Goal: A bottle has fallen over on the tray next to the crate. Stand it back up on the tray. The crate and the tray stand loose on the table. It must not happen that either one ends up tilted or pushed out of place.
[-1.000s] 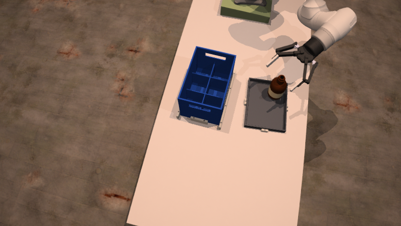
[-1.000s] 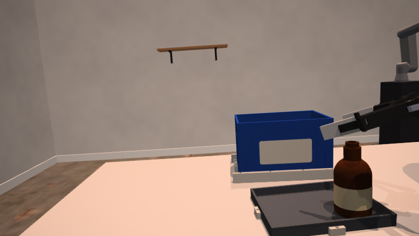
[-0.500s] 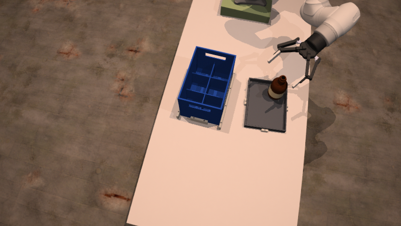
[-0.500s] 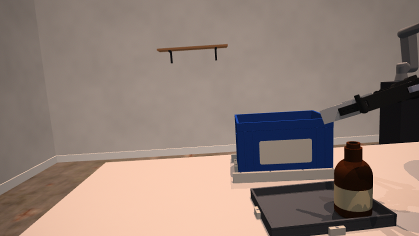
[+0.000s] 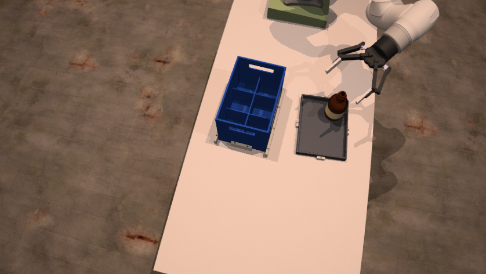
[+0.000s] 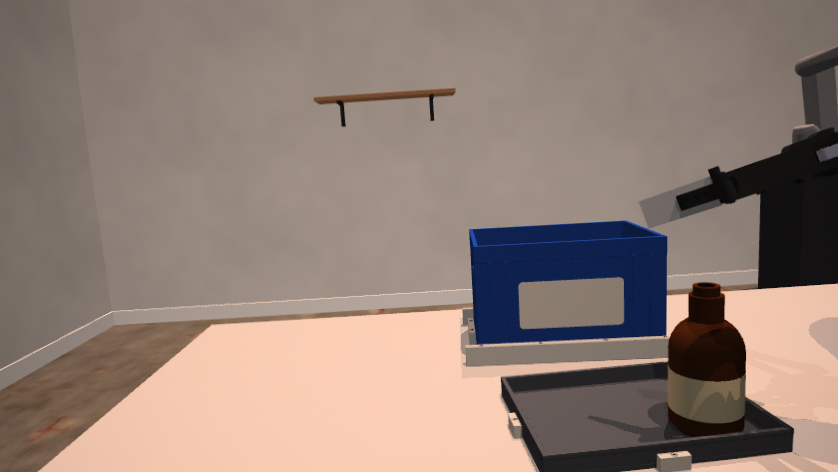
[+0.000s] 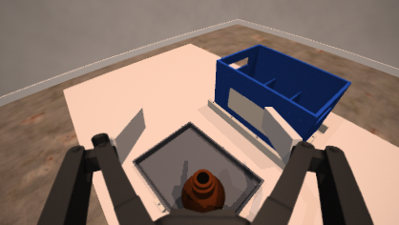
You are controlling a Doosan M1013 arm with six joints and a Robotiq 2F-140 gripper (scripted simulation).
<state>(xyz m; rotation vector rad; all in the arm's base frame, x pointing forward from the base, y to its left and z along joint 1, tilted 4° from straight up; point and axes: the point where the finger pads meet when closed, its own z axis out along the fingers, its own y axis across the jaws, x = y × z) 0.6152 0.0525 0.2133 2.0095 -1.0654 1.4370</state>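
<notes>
The brown bottle (image 5: 336, 105) with a cream label stands upright on the dark grey tray (image 5: 322, 127), in the tray's far right corner. It also shows upright in the exterior view (image 6: 706, 363) and from above in the wrist view (image 7: 202, 191). My gripper (image 5: 344, 85) is open and empty, raised above and behind the bottle, clear of it. In the wrist view its two finger pads stand wide apart, high over the tray (image 7: 197, 169). The blue crate (image 5: 250, 103) stands left of the tray.
The blue crate has several empty compartments and sits on a pale base frame (image 6: 562, 350). A green block (image 5: 298, 13) lies at the table's far end by the arm's base. The table's right edge runs close to the tray. A shelf (image 6: 384, 96) hangs on the wall.
</notes>
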